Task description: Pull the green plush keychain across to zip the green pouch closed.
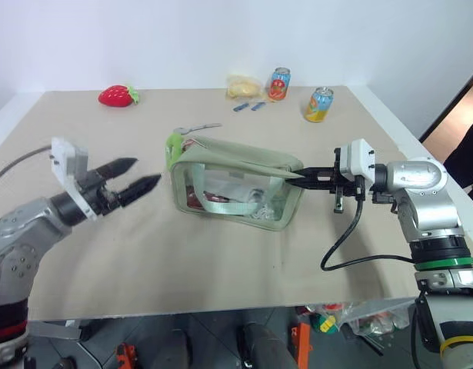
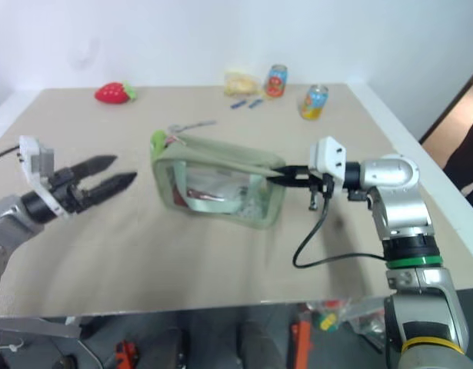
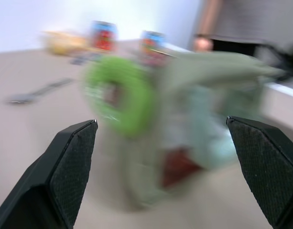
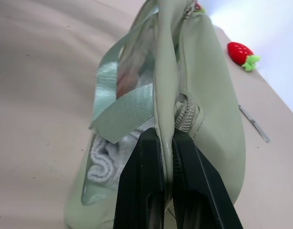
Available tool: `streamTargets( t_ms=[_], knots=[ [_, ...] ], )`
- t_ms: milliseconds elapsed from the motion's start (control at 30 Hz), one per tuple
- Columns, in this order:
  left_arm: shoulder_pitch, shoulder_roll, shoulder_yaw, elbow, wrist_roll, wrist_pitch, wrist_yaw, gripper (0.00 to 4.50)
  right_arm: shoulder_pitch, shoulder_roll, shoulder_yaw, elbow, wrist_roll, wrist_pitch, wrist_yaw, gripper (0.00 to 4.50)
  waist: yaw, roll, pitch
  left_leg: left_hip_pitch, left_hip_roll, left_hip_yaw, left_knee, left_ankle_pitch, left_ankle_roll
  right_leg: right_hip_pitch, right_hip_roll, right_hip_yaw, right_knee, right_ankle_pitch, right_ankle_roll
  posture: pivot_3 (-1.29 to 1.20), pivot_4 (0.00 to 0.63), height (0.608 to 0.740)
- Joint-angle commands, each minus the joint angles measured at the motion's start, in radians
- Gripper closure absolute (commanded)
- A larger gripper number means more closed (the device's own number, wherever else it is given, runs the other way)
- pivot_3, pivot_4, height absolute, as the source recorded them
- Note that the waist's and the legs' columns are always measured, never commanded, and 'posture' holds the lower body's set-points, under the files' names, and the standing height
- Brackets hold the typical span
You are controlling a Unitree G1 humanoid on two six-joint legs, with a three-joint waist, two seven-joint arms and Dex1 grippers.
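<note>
Jaws spread wide on left gripper (image 1: 141, 174), hovering just beside green plush keychain (image 1: 174, 147). Pinched tight on right gripper (image 1: 298, 176), clamping end fabric of green pouch (image 1: 234, 184) on table (image 1: 221, 261).

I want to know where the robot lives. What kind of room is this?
Probably a test room or workshop, not a home. A big plain table against a bare white wall holds scattered practice things: a green pouch, drink cans, a toy strawberry. Tools lie on the floor below.
</note>
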Motion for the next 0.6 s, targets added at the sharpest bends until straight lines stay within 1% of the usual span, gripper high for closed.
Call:
streamTargets(
  t_ms=[33,133,200,333,400,500,600],
  knots=[
    [-0.088,-0.034,-0.057,0.104,0.085,-0.029,0.029,0.00,0.006,-0.004,-0.019,-0.029,-0.001,0.004,-0.024,4.47,0.000,0.000,0.000,0.000,0.000,0.000,0.000,0.000,0.000,0.000,0.000,0.000,0.000,0.000,0.000,0.00,0.150,0.740],
    [-0.166,-0.089,-0.090,0.211,0.108,-0.041,0.006,0.00,0.011,-0.004,-0.022,-0.049,0.002,0.012,-0.041,4.47,0.001,0.000,0.000,0.000,0.000,0.000,0.000,0.000,0.000,0.001,0.000,0.001,0.000,0.001,0.002,0.00,0.150,0.740],
    [-0.216,-0.135,-0.080,0.293,0.075,-0.010,-0.002,0.00,0.014,-0.008,-0.022,-0.054,-0.004,0.011,-0.049,4.47,0.000,0.000,0.000,0.000,0.000,0.000,0.000,0.000,0.000,0.000,0.000,0.001,0.000,0.002,0.002,0.00,0.150,0.740],
    [-0.291,-0.195,-0.033,0.408,0.005,0.052,-0.021,0.00,0.019,-0.012,-0.022,-0.066,-0.003,0.013,-0.055,4.47,0.000,0.000,0.000,0.000,0.000,0.000,-0.001,0.000,0.000,0.000,0.000,0.001,0.000,0.004,0.005,0.00,0.150,0.740],
    [-0.319,-0.205,-0.024,0.453,0.006,0.050,-0.032,0.00,0.022,-0.013,-0.021,-0.074,-0.003,0.016,-0.056,4.47,-0.001,0.000,0.000,-0.001,0.000,0.000,-0.001,0.000,0.000,0.000,0.000,0.000,0.000,0.004,0.005,0.00,0.150,0.740],
    [-0.365,-0.212,-0.006,0.521,-0.018,0.096,-0.047,0.00,0.022,-0.015,-0.021,-0.079,-0.004,0.018,-0.060,4.47,-0.001,0.000,0.000,-0.001,0.000,-0.001,-0.001,0.000,0.000,0.000,0.000,0.000,0.000,0.004,0.005,0.00,0.150,0.740],
    [-0.385,-0.214,-0.015,0.547,-0.028,0.133,-0.092,0.00,0.022,-0.017,-0.020,-0.081,-0.007,0.017,-0.063,4.47,-0.001,0.000,0.000,-0.001,0.000,-0.001,-0.001,0.000,0.000,0.000,0.000,0.000,0.000,0.004,0.005,0.00,0.150,0.740]
  ],
)
